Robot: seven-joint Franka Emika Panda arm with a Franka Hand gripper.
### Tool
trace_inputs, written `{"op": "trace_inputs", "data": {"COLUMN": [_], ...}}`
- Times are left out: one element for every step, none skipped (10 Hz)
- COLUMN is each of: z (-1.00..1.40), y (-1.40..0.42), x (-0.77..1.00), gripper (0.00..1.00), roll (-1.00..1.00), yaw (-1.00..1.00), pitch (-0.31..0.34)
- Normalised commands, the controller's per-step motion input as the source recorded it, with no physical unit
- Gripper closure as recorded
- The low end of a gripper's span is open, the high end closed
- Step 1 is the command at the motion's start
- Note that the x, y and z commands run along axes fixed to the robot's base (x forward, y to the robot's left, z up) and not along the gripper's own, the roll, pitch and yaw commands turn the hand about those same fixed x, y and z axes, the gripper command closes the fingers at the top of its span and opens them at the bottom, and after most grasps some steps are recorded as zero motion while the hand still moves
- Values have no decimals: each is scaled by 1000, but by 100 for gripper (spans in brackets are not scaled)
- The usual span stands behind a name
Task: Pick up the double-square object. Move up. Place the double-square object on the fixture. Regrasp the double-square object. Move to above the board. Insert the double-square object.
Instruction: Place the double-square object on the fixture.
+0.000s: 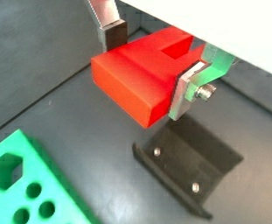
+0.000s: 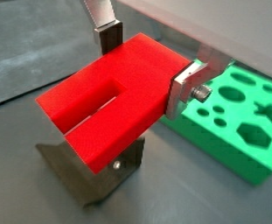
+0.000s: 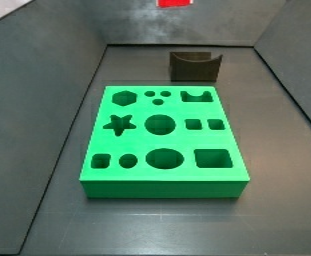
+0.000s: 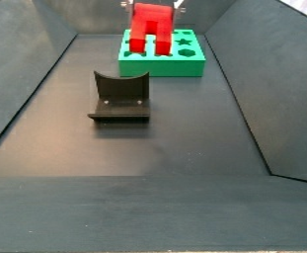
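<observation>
Gripper (image 1: 149, 63) clamps the red double-square object (image 1: 138, 80) in both wrist views, held in the air over the dark fixture (image 2: 91, 179). Side views: it hangs high, the block's prongs (image 4: 149, 44) pointing sideways, probably clear of the green board (image 3: 161, 140).

This is a robotics lab test cell. A dark grey floor (image 4: 142, 158) is walled in by sloping grey panels (image 3: 51, 90). On it sit only rig parts: a dark fixture (image 4: 118, 97) on a base plate and a bright green board (image 3: 161, 138) cut with shaped holes. The end effector (image 2: 144, 66), silver plates with bolts, grips a red double-square object (image 2: 108, 96) above the fixture.
</observation>
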Motion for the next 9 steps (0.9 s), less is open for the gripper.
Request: {"op": "trace_inputs", "data": {"z": [-46, -35, -27, -22, -23, -23, -20, -20, -20], "y": [2, 21, 32, 39, 44, 46, 47, 48, 49], "x": [993, 909, 826, 712, 628, 518, 439, 338, 286], "gripper": [100, 100, 100, 100, 100, 100, 100, 100, 100], "roll": [-1000, -1000, -1000, -1000, -1000, -964, -805, -587, -475], "yaw": [-15, -26, -38, -57, -75, -101, -108, -110, -113], "pitch": [68, 75, 83, 95, 103, 113, 101, 80, 74]}}
